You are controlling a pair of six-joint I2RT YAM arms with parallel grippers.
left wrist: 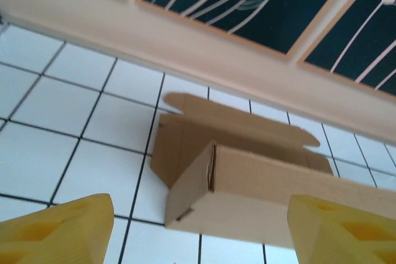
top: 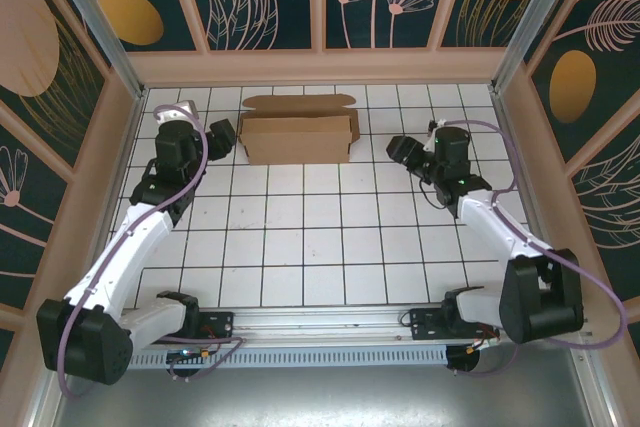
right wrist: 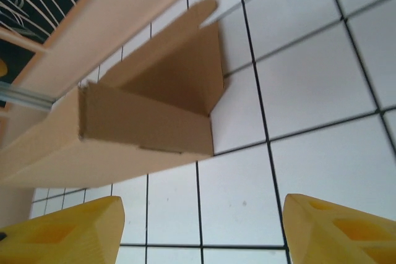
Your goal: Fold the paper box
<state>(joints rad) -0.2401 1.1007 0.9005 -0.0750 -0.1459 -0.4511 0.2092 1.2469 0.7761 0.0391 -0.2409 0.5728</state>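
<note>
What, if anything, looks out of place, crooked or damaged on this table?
Nothing stands out. The paper box sits straight near the far wall, undamaged. Its lid flap is not yet closed, which is unfinished work, not a fault.

One paper box [top: 297, 137], two arms, left arm [top: 130, 242], right arm [top: 490, 227]

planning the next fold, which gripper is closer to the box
The left gripper: it is raised beside the box's left end, while the right gripper stands clearly off the other end.
</note>
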